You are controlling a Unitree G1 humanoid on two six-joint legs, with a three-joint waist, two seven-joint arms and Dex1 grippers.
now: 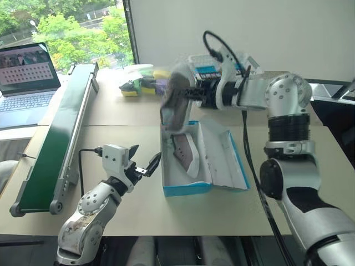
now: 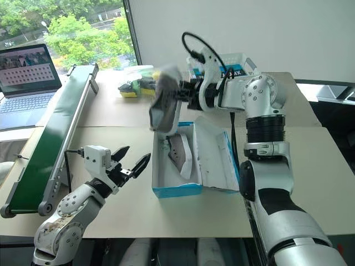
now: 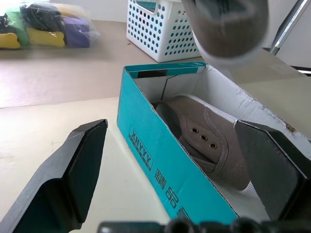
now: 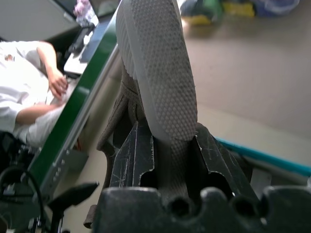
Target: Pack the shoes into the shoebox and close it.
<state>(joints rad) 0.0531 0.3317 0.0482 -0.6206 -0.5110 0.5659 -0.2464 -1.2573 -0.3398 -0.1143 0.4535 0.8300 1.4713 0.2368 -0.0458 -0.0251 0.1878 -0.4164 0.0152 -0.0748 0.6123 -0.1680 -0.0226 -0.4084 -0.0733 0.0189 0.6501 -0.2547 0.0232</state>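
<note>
Between the two black fingers of the right gripper [image 4: 167, 160] sits the heel end of one grey sneaker [image 1: 176, 102]; the jaws are clamped on it from both sides, and its pale, dotted sole faces the wrist camera. This held sneaker hangs in the air above the far end of the turquoise shoebox [image 1: 186, 190], toe pointing up, clear of the box floor. The second grey sneaker [image 3: 209, 141] lies inside the shoebox, on its side nearer the right wall, laces and eyelets visible. The box lid [image 1: 224, 158] lies folded open flat on the table [image 1: 127, 205] to the right. The left gripper [image 1: 145, 164] hovers just left of the box's near corner with its jaws spread wide and nothing between them. A green conveyor [image 1: 61, 138] runs along the table's left edge; a white lattice basket [image 3: 160, 29] stands beyond the box.
</note>
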